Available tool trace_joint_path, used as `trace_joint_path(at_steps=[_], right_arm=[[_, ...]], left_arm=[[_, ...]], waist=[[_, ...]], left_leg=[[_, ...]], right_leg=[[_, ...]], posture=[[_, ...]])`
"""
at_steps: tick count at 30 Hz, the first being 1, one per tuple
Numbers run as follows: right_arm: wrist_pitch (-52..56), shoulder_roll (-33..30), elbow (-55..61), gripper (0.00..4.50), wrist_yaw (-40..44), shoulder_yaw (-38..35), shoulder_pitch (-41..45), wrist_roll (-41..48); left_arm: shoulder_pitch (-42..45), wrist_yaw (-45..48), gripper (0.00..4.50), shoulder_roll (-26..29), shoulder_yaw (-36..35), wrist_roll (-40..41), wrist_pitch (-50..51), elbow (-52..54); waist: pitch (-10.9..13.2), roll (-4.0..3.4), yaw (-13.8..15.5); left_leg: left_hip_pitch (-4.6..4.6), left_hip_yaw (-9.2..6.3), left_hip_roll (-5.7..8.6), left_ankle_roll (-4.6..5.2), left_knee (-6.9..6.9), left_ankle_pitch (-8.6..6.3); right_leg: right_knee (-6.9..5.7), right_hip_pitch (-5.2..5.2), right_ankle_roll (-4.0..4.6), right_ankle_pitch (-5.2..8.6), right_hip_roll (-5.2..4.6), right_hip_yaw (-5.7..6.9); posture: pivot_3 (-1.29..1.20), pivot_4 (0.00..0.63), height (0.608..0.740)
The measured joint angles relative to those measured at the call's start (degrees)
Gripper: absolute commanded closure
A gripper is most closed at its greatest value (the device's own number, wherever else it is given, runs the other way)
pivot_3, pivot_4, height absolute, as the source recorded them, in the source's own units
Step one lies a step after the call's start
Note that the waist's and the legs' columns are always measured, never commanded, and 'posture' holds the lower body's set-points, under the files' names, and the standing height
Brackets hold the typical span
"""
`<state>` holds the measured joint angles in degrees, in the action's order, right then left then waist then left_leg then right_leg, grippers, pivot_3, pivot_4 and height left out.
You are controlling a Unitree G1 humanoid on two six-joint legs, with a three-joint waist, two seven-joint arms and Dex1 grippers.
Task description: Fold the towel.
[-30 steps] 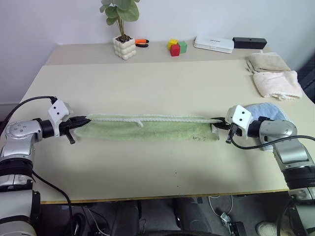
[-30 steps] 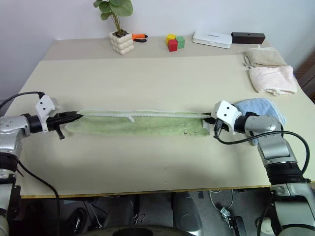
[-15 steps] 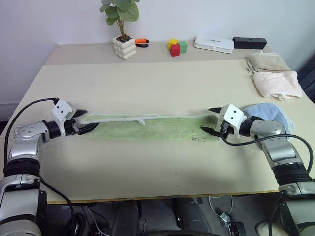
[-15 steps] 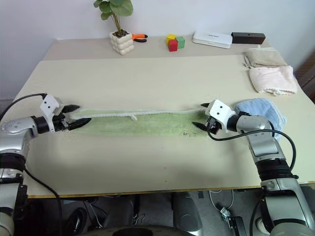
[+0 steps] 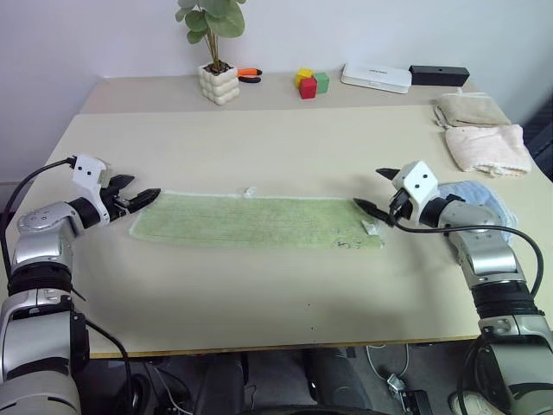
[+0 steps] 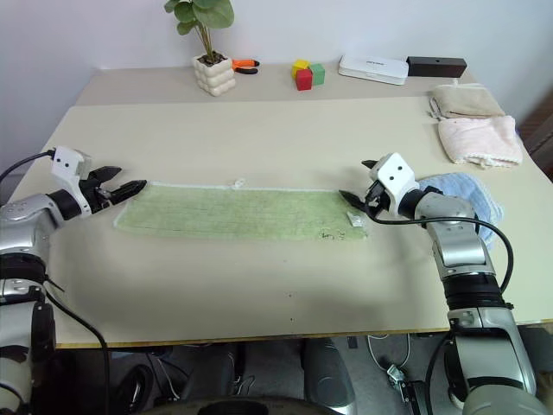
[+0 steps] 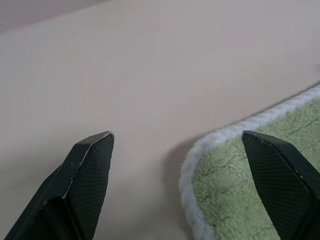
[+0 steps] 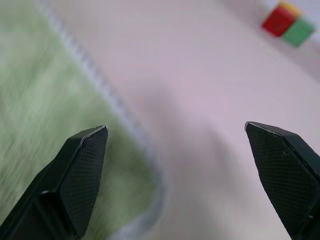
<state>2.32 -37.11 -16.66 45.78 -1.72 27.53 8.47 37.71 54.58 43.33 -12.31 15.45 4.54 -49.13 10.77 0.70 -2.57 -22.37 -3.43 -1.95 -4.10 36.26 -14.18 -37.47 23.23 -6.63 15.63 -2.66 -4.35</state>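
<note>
The light green towel [image 5: 255, 220] lies flat on the table as a long, narrow strip running left to right, with a whitish edge and a small dark mark [image 5: 346, 245] near its right front corner. My left gripper [image 5: 143, 188] hovers open just off the towel's left end, holding nothing. In the left wrist view the towel's corner [image 7: 240, 170] lies between the spread fingers [image 7: 90, 170]. At the right end my right gripper [image 5: 370, 188] stands open and empty too, a little above the corner. The right wrist view has the towel [image 8: 60, 90] below the spread fingers [image 8: 75, 175].
A light blue cloth [image 5: 471, 197] lies under my right forearm. Pink [image 5: 486, 147] and beige [image 5: 471, 109] folded towels sit at the far right. Along the back stand a potted plant [image 5: 218, 84], an orange tool [image 5: 249, 75], coloured blocks [image 5: 311, 83], a white box [image 5: 376, 77] and a black box [image 5: 439, 75].
Both grippers were shut on the towel's ends earlier. They have opened, let go and drawn up and away. The towel has settled flat on the table.
</note>
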Motion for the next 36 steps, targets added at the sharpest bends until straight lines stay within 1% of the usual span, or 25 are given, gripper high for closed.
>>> trace_joint_path(at_steps=[2, 4, 5, 6, 9, 10, 12, 15, 18, 20, 24, 28, 31, 33, 34, 36], right_arm=[[3.15, 1.34, 3.18, 2.35, -1.88, -2.18, -0.06, 2.23], [7.18, 3.87, 7.96, 3.39, -5.86, -4.72, 0.03, 4.62], [8.77, 5.21, 9.98, 4.02, -7.70, -5.35, 0.30, 5.47], [10.01, 6.43, 11.78, 4.47, -9.60, -5.68, 0.29, 5.67], [12.99, 14.59, 18.15, 4.47, -17.91, -4.31, -0.47, 4.66], [14.22, 18.30, 19.77, 4.47, -21.35, -2.82, -1.05, 3.58], [16.34, 22.66, 20.74, 4.47, -26.39, -0.01, -2.74, 1.62], [17.76, 26.66, 21.31, 4.47, -33.01, 1.15, -6.37, -1.38], [17.99, 30.36, 21.32, 4.47, -36.95, 2.33, -9.81, -2.88], [16.52, 31.65, 20.57, 4.47, -38.63, 3.47, -12.14, -4.18], [11.34, 30.07, 17.42, 4.47, -40.27, 3.70, -15.57, -7.79], [7.63, 26.97, 15.52, 4.47, -41.19, 1.09, -16.29, -8.41], [6.78, 25.22, 13.89, 4.47, -41.31, -1.36, -15.73, -8.11], [6.90, 24.68, 13.01, 3.94, -40.61, -2.62, -14.94, -7.17], [7.01, 24.69, 12.98, 3.60, -40.06, -3.10, -14.77, -6.78], [7.89, 24.70, 13.22, 2.64, -37.90, -3.62, -14.48, -4.48]], left_arm=[[0.00, -1.25, 2.65, -0.57, -1.58, 1.79, 3.49, 2.72], [0.00, -3.95, 3.71, -2.42, -3.96, 4.77, 8.04, 8.25], [0.01, -5.38, 4.33, -3.47, -4.79, 6.24, 9.96, 11.05], [-0.13, -7.11, 4.50, -4.72, -5.57, 7.21, 11.72, 13.65], [-1.73, -14.82, 4.50, -12.74, -7.05, 10.95, 17.87, 24.87], [-2.70, -17.68, 4.50, -16.56, -6.56, 11.82, 19.86, 29.14], [-4.88, -21.79, 4.50, -21.64, -4.85, 12.86, 22.82, 34.14], [-9.12, -26.97, 4.50, -26.03, -3.82, 12.92, 24.85, 39.06], [-11.77, -29.63, 4.50, -28.23, -1.83, 11.36, 24.75, 40.08], [-12.56, -30.06, 4.50, -28.36, -1.10, 10.11, 23.69, 39.59], [-14.52, -29.31, 4.50, -25.42, -0.53, 8.29, 21.39, 37.17], [-15.16, -27.16, 4.50, -20.48, -2.09, 7.97, 19.84, 34.48], [-17.30, -24.50, 4.50, -17.04, -2.50, 7.57, 18.70, 33.94], [-18.02, -23.02, 3.95, -16.05, -2.58, 7.59, 17.92, 33.40], [-18.03, -22.48, 3.61, -15.79, -2.60, 7.64, 17.63, 33.35], [-18.34, -20.79, 2.63, -15.05, -2.86, 8.44, 17.66, 33.50]], waist=[[0.00, 0.00, 0.01], [0.00, 0.00, 0.04], [0.00, 0.00, 0.05], [0.00, 0.00, 0.06], [-0.03, 0.01, 0.10], [-0.03, 0.02, 0.10], [-0.03, 0.02, 0.08], [-0.04, 0.01, -0.02], [-0.04, 0.01, -0.03], [-0.05, 0.02, 0.03], [-0.07, 0.04, 0.05], [-0.09, 0.09, 0.06], [-0.11, 0.11, 0.07], [-0.12, 0.13, 0.17], [-0.12, 0.13, 0.16], [-0.11, 0.13, 0.02]], left_leg=[[-0.01, -0.03, 0.00, 0.00, 0.01, 0.00], [-0.03, -0.06, 0.00, 0.00, 0.02, 0.00], [-0.03, -0.06, 0.00, 0.00, 0.03, 0.00], [-0.03, -0.06, 0.00, 0.00, 0.03, 0.00], [-0.02, -0.09, 0.00, -0.01, 0.05, 0.01], [-0.02, -0.09, 0.00, -0.01, 0.06, 0.01], [-0.05, -0.08, 0.02, -0.03, 0.06, 0.02], [-0.03, -0.07, 0.02, -0.03, 0.00, 0.02], [-0.02, -0.08, 0.02, -0.06, -0.01, 0.03], [0.00, -0.08, 0.03, -0.06, -0.02, 0.03], [0.00, -0.07, 0.06, -0.06, -0.02, 0.03], [0.01, -0.08, 0.06, -0.06, -0.03, 0.03], [0.04, -0.08, 0.06, -0.06, -0.05, 0.03], [0.04, -0.09, 0.06, -0.06, -0.04, 0.03], [0.04, -0.09, 0.06, -0.06, -0.04, 0.03], [0.04, -0.09, 0.05, -0.06, -0.06, 0.03]], right_leg=[[-0.02, 0.00, 0.00, 0.00, -0.01, 0.01], [-0.03, 0.00, 0.00, 0.00, -0.02, 0.04], [-0.03, 0.00, 0.00, 0.00, -0.02, 0.03], [-0.05, 0.00, 0.00, 0.00, -0.03, 0.03], [-0.11, 0.00, 0.00, 0.00, -0.04, 0.04], [-0.12, 0.00, 0.00, 0.00, -0.04, 0.03], [-0.12, 0.04, 0.00, 0.00, -0.05, 0.02], [-0.15, 0.12, 0.01, 0.00, -0.04, -0.01], [-0.18, 0.14, 0.02, 0.00, -0.01, 0.00], [-0.17, 0.11, 0.02, 0.00, -0.01, 0.00], [-0.10, 0.07, 0.02, 0.00, -0.04, 0.01], [-0.07, 0.02, 0.02, 0.00, -0.04, 0.02], [-0.05, -0.01, 0.02, 0.00, -0.04, 0.02], [-0.05, -0.03, 0.02, 0.00, -0.04, 0.03], [-0.05, -0.03, 0.02, 0.00, -0.04, 0.03], [-0.05, -0.02, 0.03, 0.00, -0.04, 0.03]], posture=[[0.00, 0.150, 0.740], [0.00, 0.150, 0.740], [0.00, 0.150, 0.740], [0.00, 0.150, 0.740], [0.00, 0.150, 0.740], [0.00, 0.150, 0.740], [0.00, 0.150, 0.740], [0.00, 0.150, 0.740], [0.00, 0.150, 0.740], [0.00, 0.150, 0.740], [0.00, 0.150, 0.740], [0.00, 0.150, 0.740], [0.00, 0.150, 0.740], [0.00, 0.150, 0.740], [0.00, 0.150, 0.740], [0.00, 0.150, 0.740]])
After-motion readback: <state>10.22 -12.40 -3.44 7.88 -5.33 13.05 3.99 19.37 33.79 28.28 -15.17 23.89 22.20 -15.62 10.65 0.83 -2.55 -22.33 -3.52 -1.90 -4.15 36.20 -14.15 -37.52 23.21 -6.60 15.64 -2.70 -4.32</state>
